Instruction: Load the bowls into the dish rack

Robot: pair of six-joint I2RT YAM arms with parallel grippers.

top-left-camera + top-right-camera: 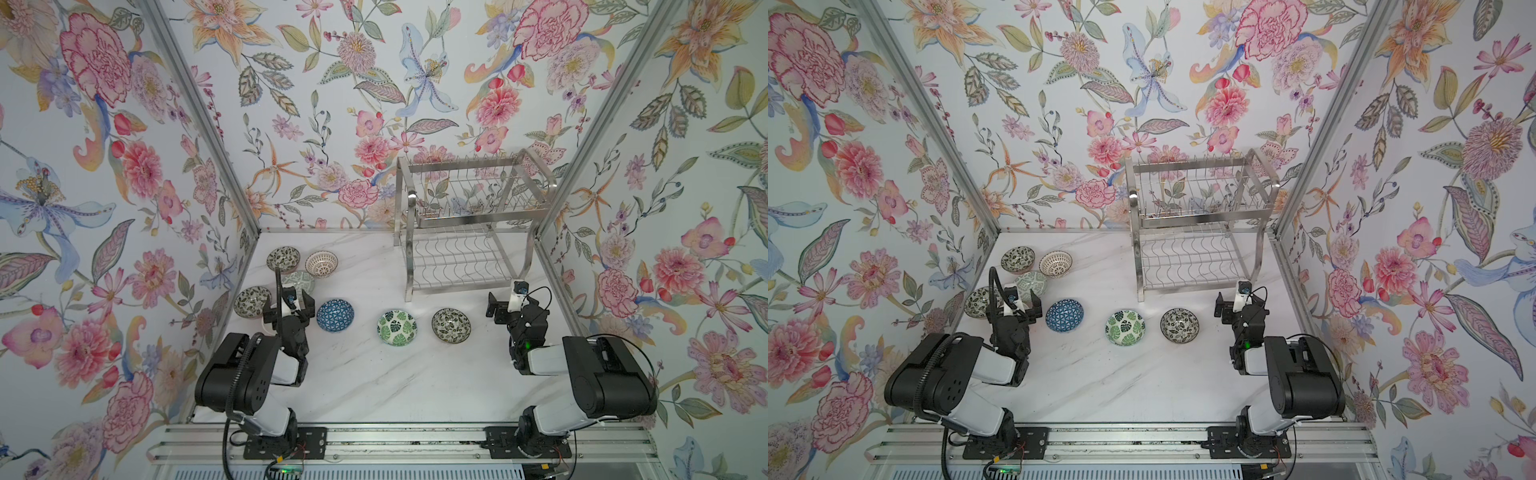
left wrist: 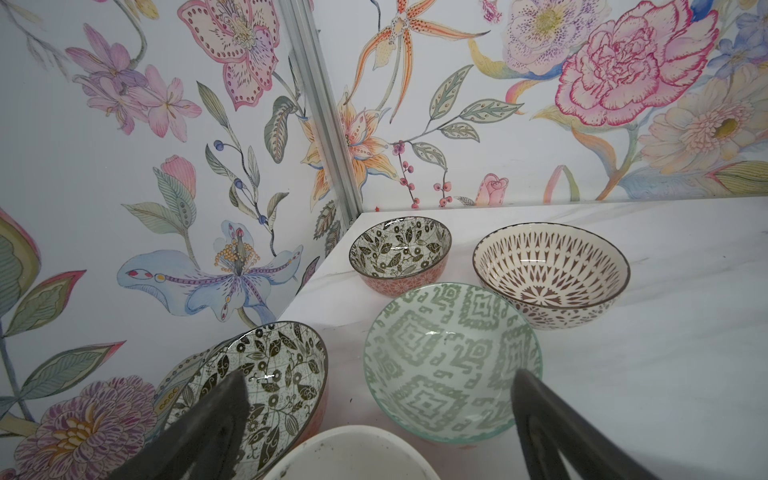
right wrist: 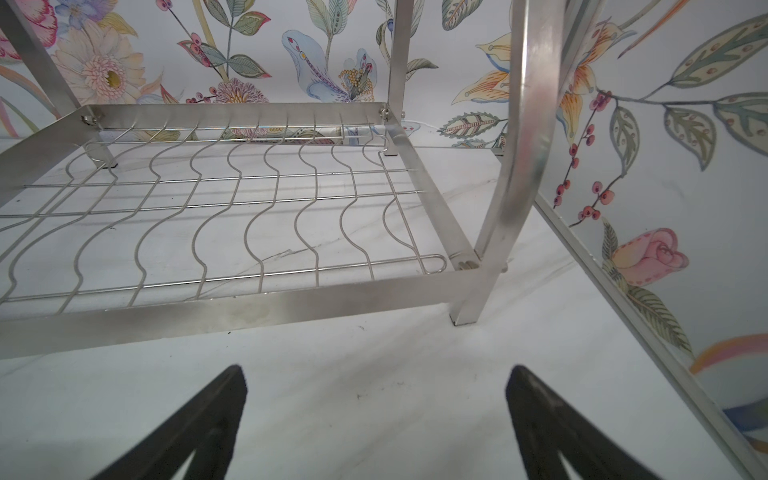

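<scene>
Bowls point(image 1: 335, 314): upright on the white surface point(image 1: 395, 382), left of and before the dish rack point(image 1: 478, 219) | Left tool point(image 2: 378, 382): jaws wide apart, holding nothing, beside pale green bowl point(image 2: 453, 361) | Right tool point(image 3: 374, 374): jaws wide apart, holding nothing, facing rack's lower tier

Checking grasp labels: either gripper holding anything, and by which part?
Nothing held. Left gripper open, empty, near the pale green patterned ceramic bowl; right gripper open, empty, facing the shiny steel wire dish rack.
</scene>
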